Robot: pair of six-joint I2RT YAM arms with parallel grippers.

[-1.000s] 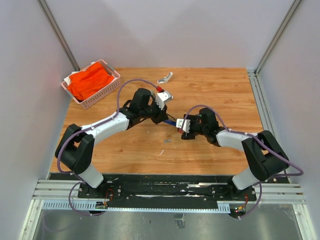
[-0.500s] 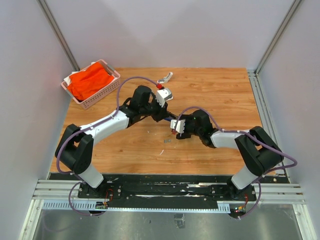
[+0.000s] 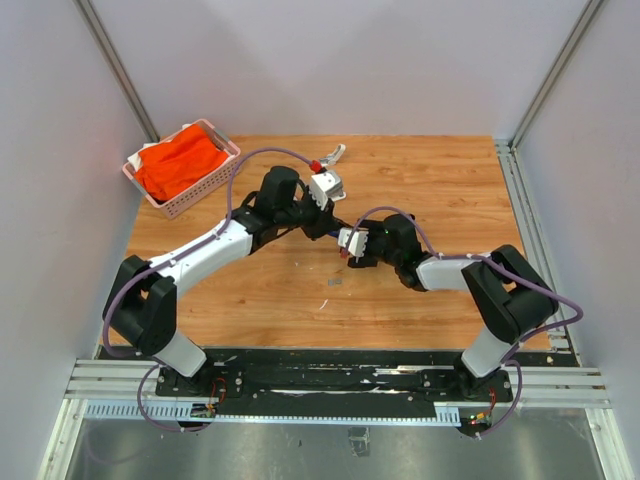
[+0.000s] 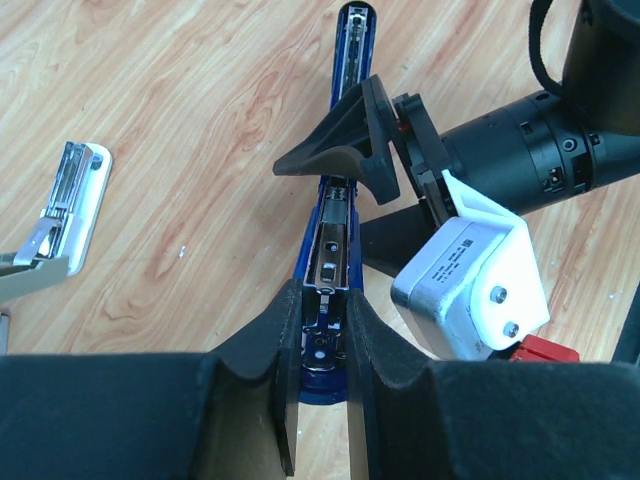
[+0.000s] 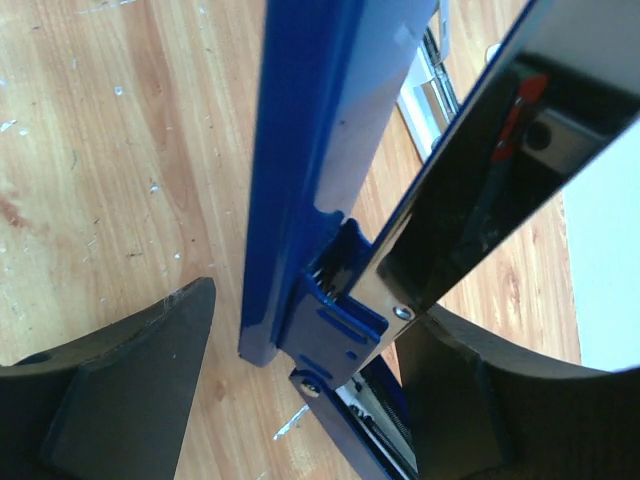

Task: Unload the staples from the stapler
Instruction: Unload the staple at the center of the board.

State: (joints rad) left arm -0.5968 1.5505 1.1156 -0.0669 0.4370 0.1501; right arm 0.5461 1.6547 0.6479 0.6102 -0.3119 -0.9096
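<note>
The stapler [image 4: 338,215] is long and blue and is held up off the wood between my two arms. In the left wrist view my left gripper [image 4: 322,400] is shut on its near end, and the open metal channel runs away from me. My right gripper [image 3: 347,250] stands open astride the stapler's middle, its black fingers [image 4: 345,140] over the channel. In the right wrist view the stapler's blue body [image 5: 320,150] and its shiny hinged arm rise between the spread fingers [image 5: 130,390]. A tiny silvery strip, the staples [image 3: 333,281], lies loose on the table nearer the arm bases.
A pink basket [image 3: 230,160] with an orange cloth stands at the back left corner. A small white and metal tool [image 3: 331,155] lies at the back centre, and it also appears as the white tool [image 4: 72,205] in the left wrist view.
My right gripper has moved toward the back, closing in over the stapler. My left gripper, still shut on the stapler, has shifted slightly toward the back.
</note>
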